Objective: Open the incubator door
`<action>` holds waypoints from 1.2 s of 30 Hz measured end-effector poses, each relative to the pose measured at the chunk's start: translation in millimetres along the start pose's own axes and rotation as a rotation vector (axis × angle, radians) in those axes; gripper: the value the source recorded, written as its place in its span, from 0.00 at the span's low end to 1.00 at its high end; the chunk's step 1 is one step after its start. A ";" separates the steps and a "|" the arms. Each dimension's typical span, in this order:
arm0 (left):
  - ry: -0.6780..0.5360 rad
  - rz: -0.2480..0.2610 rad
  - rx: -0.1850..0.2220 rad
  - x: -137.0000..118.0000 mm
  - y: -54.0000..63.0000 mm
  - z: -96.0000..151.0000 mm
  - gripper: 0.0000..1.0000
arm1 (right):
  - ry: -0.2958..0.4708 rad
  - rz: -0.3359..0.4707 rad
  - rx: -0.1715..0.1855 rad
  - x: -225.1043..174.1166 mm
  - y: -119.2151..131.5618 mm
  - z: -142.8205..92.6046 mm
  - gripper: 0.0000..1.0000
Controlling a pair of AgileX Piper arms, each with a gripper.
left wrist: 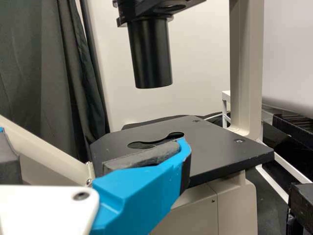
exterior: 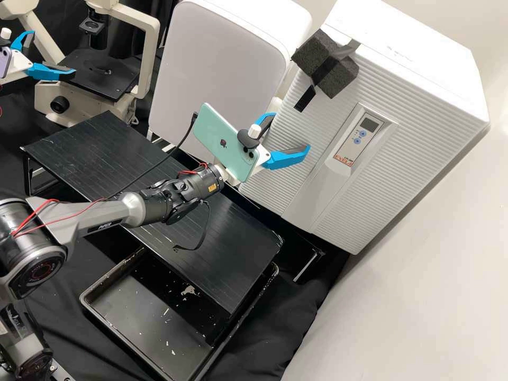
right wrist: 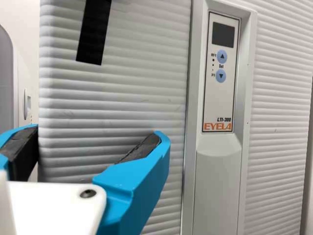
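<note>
I see wall [exterior: 423,264] close beside incubator [exterior: 418,58], platform [exterior: 233,254] below it, dark gap between. Tray [exterior: 153,317] partly under platform, pale flecks inside. Incubator door [right wrist: 122,98] closed, directly ahead of my right claw [exterior: 291,131], shut. My left claw [exterior: 53,52], fingers apart, near microscope [exterior: 98,79], well apart from incubator.

Incubator front [right wrist: 122,107]: plastic-looking, ridged, matt. Control panel [right wrist: 220,98]: smooth, faint sheen. Tape strip [right wrist: 94,32]: smooth. Block [exterior: 309,50]: foam-like, rough, porous, matt. Both left pincer [exterior: 53,53] and right pincer [exterior: 290,132]: smooth plastic-looking fingers [right wrist: 132,181], soft sheen, rough matt pads [right wrist: 142,149]. Phone back [exterior: 217,132]: smooth, glossy. Low stand top [exterior: 227,254]: lined, shiny, streaked. Tray [exterior: 135,312]: plastic-looking, shiny, flecked. Microscope stage [left wrist: 220,152]: smooth, mostly matt. Curtain [left wrist: 39,73]: matt cloth, folded.
</note>
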 end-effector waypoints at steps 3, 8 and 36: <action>0.000 0.000 0.000 0.0 0.0 0.0 1.00 | 0.000 -0.001 0.000 -1.5 0.6 -0.5 0.00; 0.000 0.000 0.000 0.0 0.0 0.0 1.00 | 0.001 -0.001 -0.002 -2.5 0.9 -0.7 0.00; 0.000 0.000 0.000 0.0 0.0 0.0 1.00 | 0.022 -0.031 -0.017 -18.3 7.7 3.8 0.00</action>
